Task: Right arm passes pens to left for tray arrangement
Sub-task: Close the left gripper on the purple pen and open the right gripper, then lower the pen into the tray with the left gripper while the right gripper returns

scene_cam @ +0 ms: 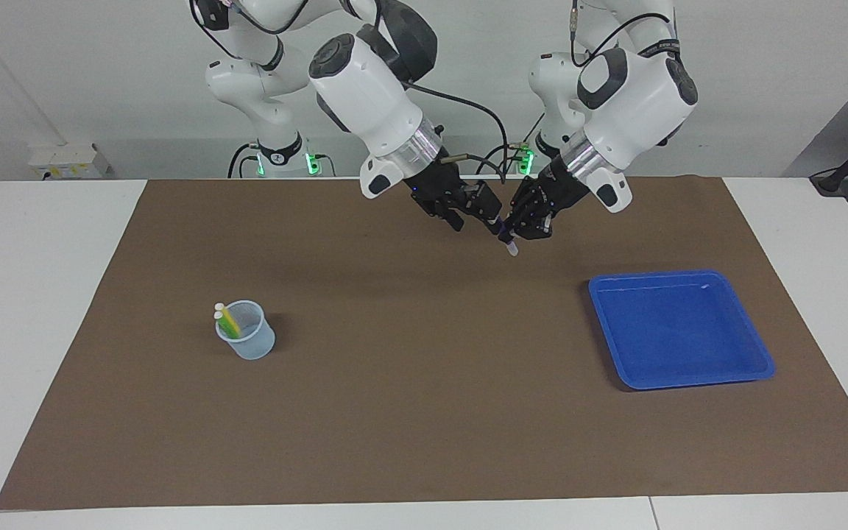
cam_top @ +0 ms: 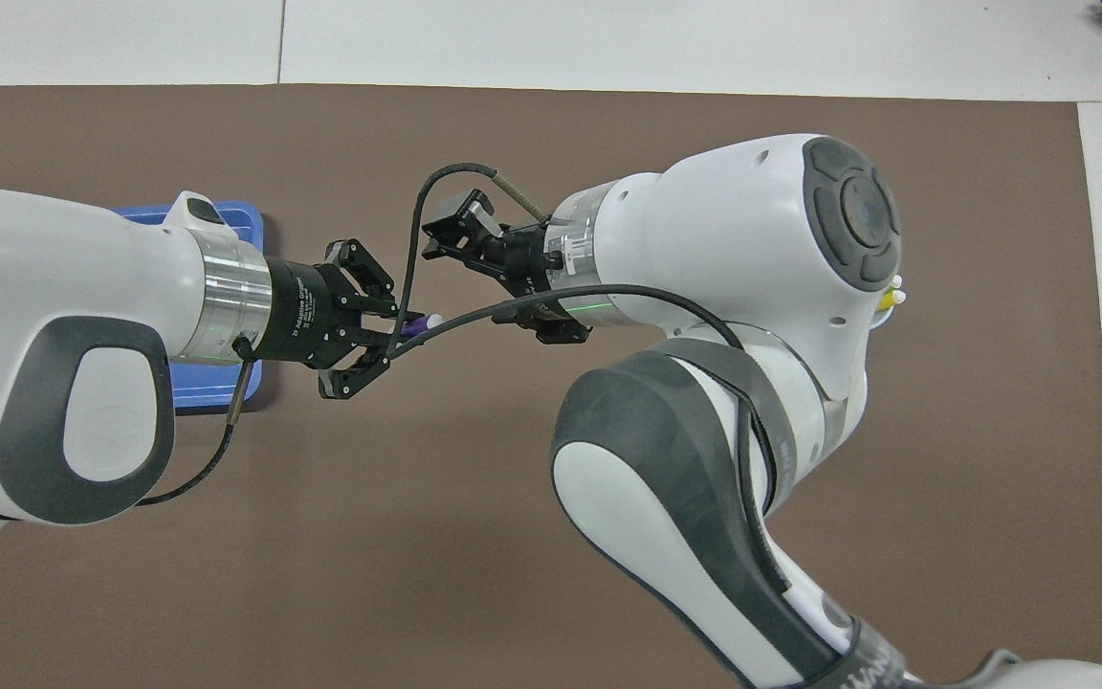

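While both arms meet above the middle of the brown mat, I read the facing view first: right gripper and left gripper sit tip to tip in the air, with the purple pen between them, its white cap poking out below. Which gripper is clamped on it I cannot tell from here. Blue tray lies on the mat toward the left arm's end, nothing in it. Translucent cup stands toward the right arm's end, with the green pen and yellow pen leaning inside, white caps up.

Overhead view: left gripper has its fingers closed on the purple pen. Right gripper is crossed by a cable, but I can see its fingers are spread wide. Tray peeks out under the left arm. Yellow pen tip shows past the right arm's elbow.
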`<state>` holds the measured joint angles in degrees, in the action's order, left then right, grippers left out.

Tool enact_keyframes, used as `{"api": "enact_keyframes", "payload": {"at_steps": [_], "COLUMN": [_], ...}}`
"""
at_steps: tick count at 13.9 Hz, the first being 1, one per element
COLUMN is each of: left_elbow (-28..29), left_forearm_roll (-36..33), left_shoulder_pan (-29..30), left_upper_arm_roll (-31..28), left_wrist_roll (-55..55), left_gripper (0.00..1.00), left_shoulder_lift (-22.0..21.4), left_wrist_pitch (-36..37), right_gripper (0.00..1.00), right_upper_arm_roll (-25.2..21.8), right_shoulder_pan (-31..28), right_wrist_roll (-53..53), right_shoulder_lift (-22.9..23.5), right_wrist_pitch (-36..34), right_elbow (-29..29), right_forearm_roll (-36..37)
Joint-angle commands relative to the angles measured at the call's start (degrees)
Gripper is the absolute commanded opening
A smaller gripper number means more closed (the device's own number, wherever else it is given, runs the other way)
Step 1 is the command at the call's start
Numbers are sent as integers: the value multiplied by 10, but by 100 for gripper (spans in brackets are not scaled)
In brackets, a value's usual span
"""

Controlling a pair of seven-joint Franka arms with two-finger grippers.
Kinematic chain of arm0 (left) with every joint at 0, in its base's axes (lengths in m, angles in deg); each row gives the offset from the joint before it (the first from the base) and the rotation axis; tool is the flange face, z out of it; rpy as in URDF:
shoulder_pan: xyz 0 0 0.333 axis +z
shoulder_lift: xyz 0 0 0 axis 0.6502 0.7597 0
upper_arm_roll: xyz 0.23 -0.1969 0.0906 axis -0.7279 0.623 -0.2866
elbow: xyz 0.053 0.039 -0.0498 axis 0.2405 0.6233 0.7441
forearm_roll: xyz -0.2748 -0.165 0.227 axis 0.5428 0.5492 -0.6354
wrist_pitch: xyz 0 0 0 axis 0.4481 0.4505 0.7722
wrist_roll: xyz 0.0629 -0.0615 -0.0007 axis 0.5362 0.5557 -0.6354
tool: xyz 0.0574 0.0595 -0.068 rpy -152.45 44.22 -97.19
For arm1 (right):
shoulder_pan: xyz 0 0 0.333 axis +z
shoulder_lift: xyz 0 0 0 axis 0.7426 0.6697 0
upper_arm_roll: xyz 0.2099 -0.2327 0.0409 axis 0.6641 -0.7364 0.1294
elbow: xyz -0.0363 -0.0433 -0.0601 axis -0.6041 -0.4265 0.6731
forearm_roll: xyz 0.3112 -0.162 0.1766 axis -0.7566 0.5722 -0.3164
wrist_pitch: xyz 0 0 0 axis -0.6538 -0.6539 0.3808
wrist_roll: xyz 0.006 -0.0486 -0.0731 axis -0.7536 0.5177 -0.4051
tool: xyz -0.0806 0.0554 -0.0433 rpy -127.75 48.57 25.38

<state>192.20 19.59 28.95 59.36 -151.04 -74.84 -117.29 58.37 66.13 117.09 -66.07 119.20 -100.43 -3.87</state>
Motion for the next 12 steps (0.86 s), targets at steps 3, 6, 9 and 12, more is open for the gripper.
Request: {"api": "enact_keyframes", "payload": {"at_steps": [3, 6, 9, 12], "left_elbow": [-1, 2, 9, 11], "left_forearm_roll": [-8, -30, -39, -128], "left_shoulder_pan": [1, 20, 51, 59], "left_upper_arm_roll": [-9, -10, -11, -11], "left_wrist_roll": [82, 216, 349, 419], "left_gripper": [0, 0, 0, 0], "left_shoulder_lift": [-8, -11, -18, -18], "left_wrist_pitch": [42, 72, 100, 113], "right_gripper": [100, 100, 100, 100], "right_upper_arm_roll": [-2, -2, -2, -4], "right_shoulder_pan": [-43, -85, -117, -169], "right_wrist_roll": [-46, -125, -227, -373], "right_shoulder_lift": [-17, -40, -72, -108], "right_wrist_pitch": [-70, -145, -228, -298], "right_elbow": [11, 12, 12, 3], "right_forearm_roll": [13, 46, 113, 132]}}
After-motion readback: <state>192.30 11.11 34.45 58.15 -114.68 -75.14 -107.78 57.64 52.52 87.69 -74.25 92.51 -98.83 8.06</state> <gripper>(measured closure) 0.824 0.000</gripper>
